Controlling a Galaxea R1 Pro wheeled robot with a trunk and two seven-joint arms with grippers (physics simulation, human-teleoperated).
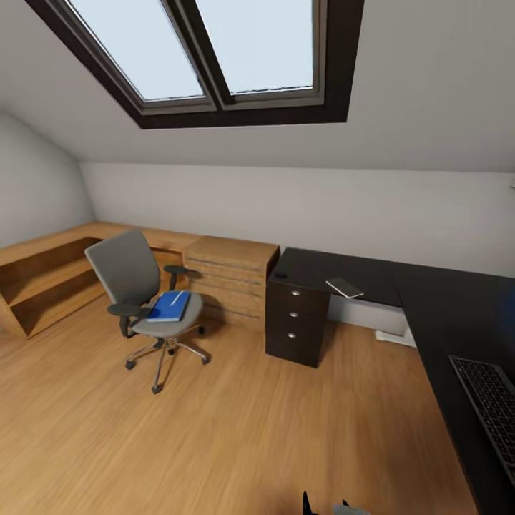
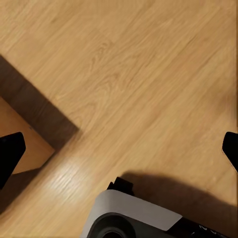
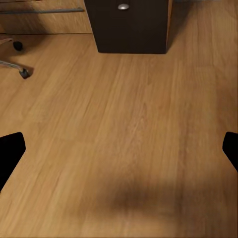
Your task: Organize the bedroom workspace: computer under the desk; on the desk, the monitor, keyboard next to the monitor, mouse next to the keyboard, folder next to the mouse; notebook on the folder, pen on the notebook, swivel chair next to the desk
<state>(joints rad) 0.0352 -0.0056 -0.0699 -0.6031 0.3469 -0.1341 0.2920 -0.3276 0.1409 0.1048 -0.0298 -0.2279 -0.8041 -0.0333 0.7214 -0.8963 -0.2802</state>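
One swivel chair [image 1: 146, 300] is seen left of the low wood cabinets [image 1: 232, 279], carrying one blue folder [image 1: 169, 306] and one pen [image 1: 176, 298] on its seat. Open wood floor [image 1: 236, 429] lies before the desk [image 1: 443, 307], whose back edge bears one notebook [image 1: 345, 287] and whose right edge bears one keyboard [image 1: 493, 408]. Both the left gripper [image 2: 119, 148] and the right gripper [image 3: 119, 148] are spread wide over bare floor.

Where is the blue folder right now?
In the head view the folder lies on the swivel chair seat at left, with the pen on it, away from the desk.
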